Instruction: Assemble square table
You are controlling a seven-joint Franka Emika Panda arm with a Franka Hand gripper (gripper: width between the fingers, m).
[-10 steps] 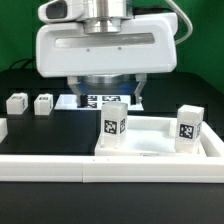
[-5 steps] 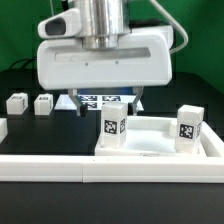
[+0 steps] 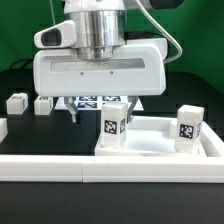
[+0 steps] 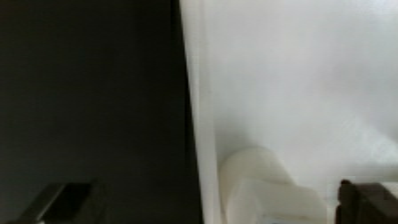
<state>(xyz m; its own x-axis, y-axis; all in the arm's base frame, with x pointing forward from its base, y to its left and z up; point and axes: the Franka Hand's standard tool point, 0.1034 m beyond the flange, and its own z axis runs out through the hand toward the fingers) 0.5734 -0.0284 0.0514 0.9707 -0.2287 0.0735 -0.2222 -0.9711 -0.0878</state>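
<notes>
White tabletop flat, two legs upright — claw spread wide

White rimmed tabletop, lying flat; tagged leg and second leg upright on it; two loose legs well apart from it.

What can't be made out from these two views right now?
- Exterior view: marker board partly hidden behind the open gripper.
- Exterior view: white piece cut off by the exterior view's left edge.
- Exterior view: tags on the loose legs too small to read.
- Wrist view: white surface blurred; cannot tell which part it is.
</notes>
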